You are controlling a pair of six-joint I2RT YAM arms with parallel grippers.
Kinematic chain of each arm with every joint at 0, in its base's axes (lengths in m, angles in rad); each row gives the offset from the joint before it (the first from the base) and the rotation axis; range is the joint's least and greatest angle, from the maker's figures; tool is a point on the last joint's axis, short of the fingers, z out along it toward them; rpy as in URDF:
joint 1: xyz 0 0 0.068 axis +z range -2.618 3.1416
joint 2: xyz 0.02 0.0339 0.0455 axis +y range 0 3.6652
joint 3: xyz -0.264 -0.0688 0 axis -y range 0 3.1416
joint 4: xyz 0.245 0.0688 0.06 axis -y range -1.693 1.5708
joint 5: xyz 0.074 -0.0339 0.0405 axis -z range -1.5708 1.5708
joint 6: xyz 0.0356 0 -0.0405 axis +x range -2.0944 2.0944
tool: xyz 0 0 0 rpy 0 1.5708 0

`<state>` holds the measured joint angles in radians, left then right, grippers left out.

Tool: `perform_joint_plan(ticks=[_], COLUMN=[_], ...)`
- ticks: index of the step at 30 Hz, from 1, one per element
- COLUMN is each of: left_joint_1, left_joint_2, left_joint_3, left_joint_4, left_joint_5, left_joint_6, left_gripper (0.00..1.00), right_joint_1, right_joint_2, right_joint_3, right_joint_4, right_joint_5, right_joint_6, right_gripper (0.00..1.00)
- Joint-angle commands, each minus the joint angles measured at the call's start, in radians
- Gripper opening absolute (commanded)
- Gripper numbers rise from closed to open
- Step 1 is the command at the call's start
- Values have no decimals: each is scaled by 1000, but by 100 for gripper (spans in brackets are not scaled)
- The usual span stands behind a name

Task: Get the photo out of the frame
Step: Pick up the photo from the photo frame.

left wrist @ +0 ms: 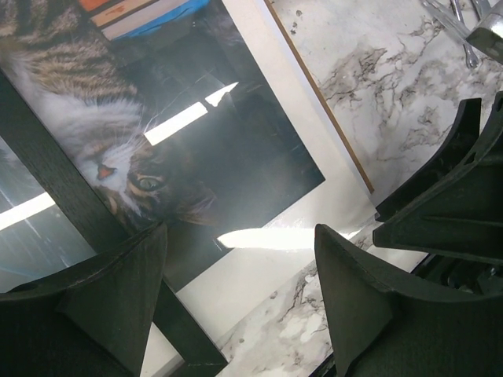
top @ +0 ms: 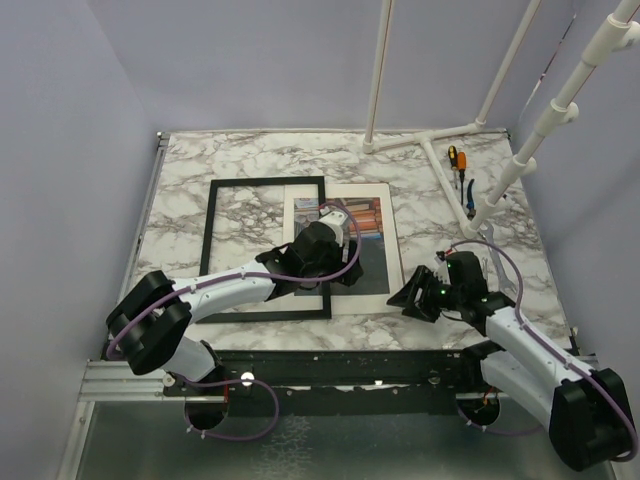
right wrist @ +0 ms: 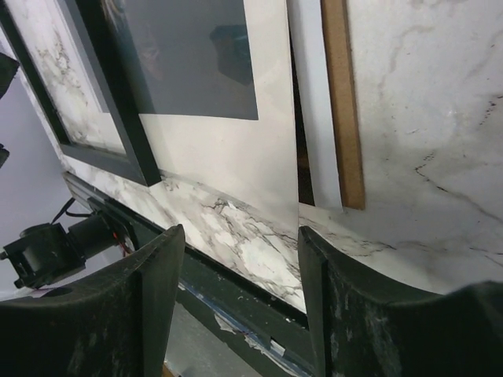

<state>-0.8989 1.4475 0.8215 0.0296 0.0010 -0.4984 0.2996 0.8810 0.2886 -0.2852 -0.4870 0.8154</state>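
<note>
The thin black frame [top: 265,250] lies flat on the marble table, shifted left, with its right bar over the left part of the photo [top: 368,220]. The photo shows a tabby cat and books with white edges, and lies on the brown backing board [top: 397,250]. My left gripper [top: 322,250] hovers open over the photo. In the left wrist view the cat print [left wrist: 157,118], the black frame bar [left wrist: 63,196] and the backing edge [left wrist: 330,110] show beyond that gripper [left wrist: 240,306]. My right gripper [top: 415,295] is open and empty at the stack's near right corner. The right wrist view shows this gripper [right wrist: 240,290], the photo's white margin [right wrist: 228,157] and the backing board [right wrist: 342,118].
An orange-handled screwdriver [top: 452,157] and blue-handled pliers [top: 468,195] lie at the back right beside a white pipe stand [top: 430,140]. The black rail [top: 330,360] runs along the table's near edge, close under the right gripper.
</note>
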Motion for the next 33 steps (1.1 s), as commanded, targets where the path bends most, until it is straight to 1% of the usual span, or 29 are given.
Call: perform_joint_plan(ticks=[1, 7, 12, 15, 19, 24, 26, 29, 33], left_joint_1=[-7, -7, -39, -78, -101, -132, -166, -220, -279], left_joint_2=[-11, -25, -36, -48, -68, -90, -100, -116, -136], left_joint_3=[-11, -39, -63, -72, -93, -151, -180, -208, -255], left_joint_4=[46, 97, 129, 130, 145, 220, 252, 281, 337], left_joint_5=[60, 111, 148, 126, 95, 118, 93, 19, -32], left_joint_6=[32, 56, 117, 164, 181, 214, 250, 315, 440], left_gripper=[75, 75, 77, 78, 78, 78, 78, 79, 79], right_joint_1=[-2, -2, -2, -2, -2, -2, -2, -1, -2], right_joint_2=[-41, -129, -183, -173, -137, -106, -108, -116, -99], right_joint_3=[16, -24, -46, -50, -53, -58, -58, -58, -66], right_joint_4=[43, 113, 161, 189, 220, 245, 240, 232, 259], right_joint_5=[-39, -45, -46, -56, -66, -80, -78, -75, -93], right_joint_6=[9, 43, 76, 88, 91, 90, 92, 102, 150], right_gripper=[60, 58, 58, 58, 57, 56, 55, 54, 49])
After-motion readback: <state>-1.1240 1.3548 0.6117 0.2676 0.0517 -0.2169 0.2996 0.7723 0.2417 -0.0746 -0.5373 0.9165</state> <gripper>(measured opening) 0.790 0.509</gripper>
